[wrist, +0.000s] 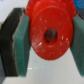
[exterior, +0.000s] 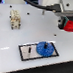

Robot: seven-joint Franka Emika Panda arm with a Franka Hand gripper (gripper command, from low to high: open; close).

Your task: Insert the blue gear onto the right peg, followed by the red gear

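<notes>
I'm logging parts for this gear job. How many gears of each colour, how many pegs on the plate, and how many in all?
Blue gears: 1, the blue gear on the plate
Red gears: 1, the red gear held in the hand
Pegs seen: 2, the left peg and the peg through the blue gear
Total: 4

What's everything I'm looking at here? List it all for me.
Blue gear: one, bright blue, lying on the plate's end toward the exterior view's right.
Plate: one, white with black frame, on the table, a thin dark pin standing at its other end.
Red gear: one, red, held above the table at the exterior view's right.
Blocky object: one, pale with dark marks, on the table toward the exterior view's left.
Table: one, white.
Gripper: one, teal pads, closed on the red gear.
</notes>
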